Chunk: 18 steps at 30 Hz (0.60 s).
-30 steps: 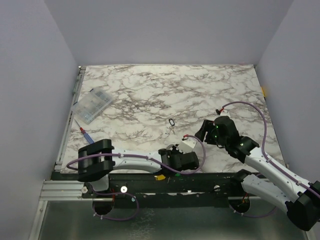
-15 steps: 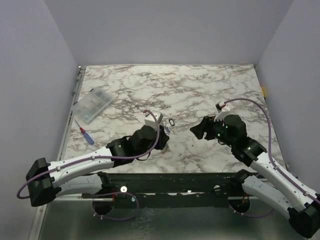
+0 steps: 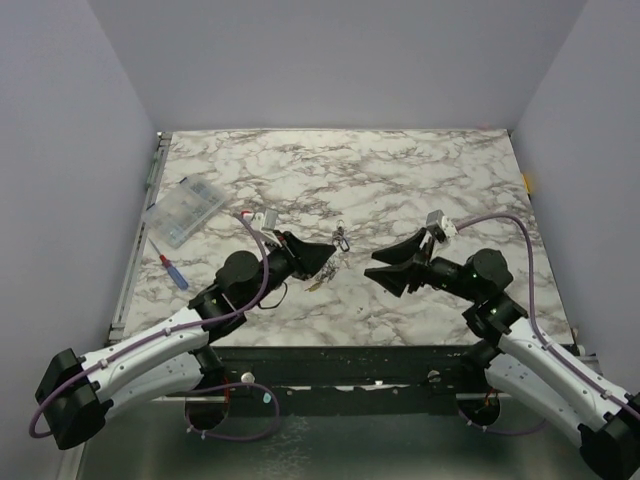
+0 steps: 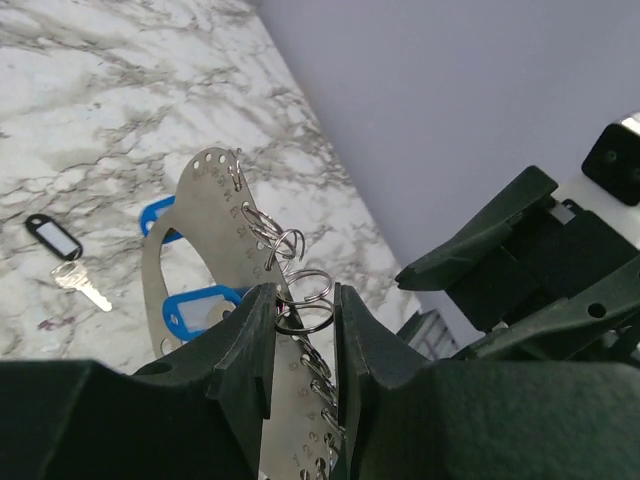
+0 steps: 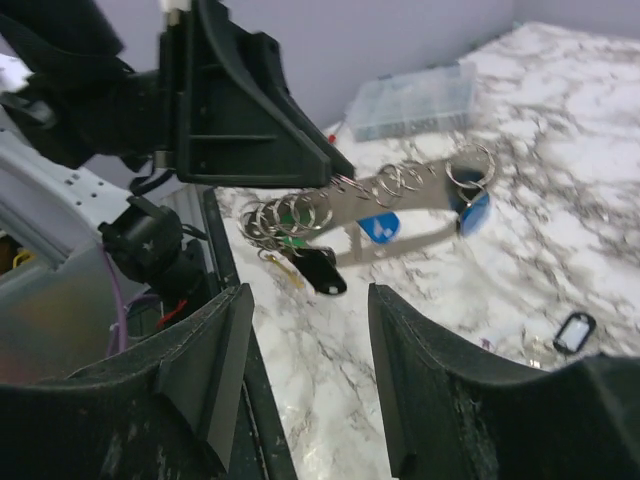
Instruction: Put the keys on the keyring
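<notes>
Top view, centre: the left gripper pinches a ring-hung metal plate, presenting it to the spread right gripper. Left wrist: a keyring sits in its grip, and a key lies at left on the tabletop. Right wrist: the plate crosses mid-frame; threading, I judge, first needs that key fetched.

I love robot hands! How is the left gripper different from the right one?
The left gripper is shut on a metal plate; the right gripper is open and empty. The left gripper points rightward, the right gripper leftward, so they face each other. Both are black, two-fingered.
</notes>
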Each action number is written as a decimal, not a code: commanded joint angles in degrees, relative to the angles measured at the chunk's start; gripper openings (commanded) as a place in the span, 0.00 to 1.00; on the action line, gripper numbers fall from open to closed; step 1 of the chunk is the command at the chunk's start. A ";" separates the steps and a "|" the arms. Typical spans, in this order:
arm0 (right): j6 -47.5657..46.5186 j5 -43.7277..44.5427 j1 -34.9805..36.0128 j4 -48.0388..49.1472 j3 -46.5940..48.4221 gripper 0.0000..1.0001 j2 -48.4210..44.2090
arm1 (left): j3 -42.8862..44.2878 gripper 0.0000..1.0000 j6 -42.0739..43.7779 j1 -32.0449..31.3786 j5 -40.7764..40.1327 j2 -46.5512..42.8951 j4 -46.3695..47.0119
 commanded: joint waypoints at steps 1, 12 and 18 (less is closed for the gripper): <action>-1.95 -7.67 -0.33 14.23 0.13 0.56 2.15 | -3.68 0.00 -9.81 2.96 9.23 0.00 18.59; -3.41 -15.24 -0.21 19.71 5.29 0.44 9.70 | -10.43 0.00 -22.61 6.11 17.10 5.74 45.98; -5.53 -17.26 2.54 20.16 6.60 0.41 12.18 | -11.76 0.00 -28.29 6.88 18.69 10.07 57.11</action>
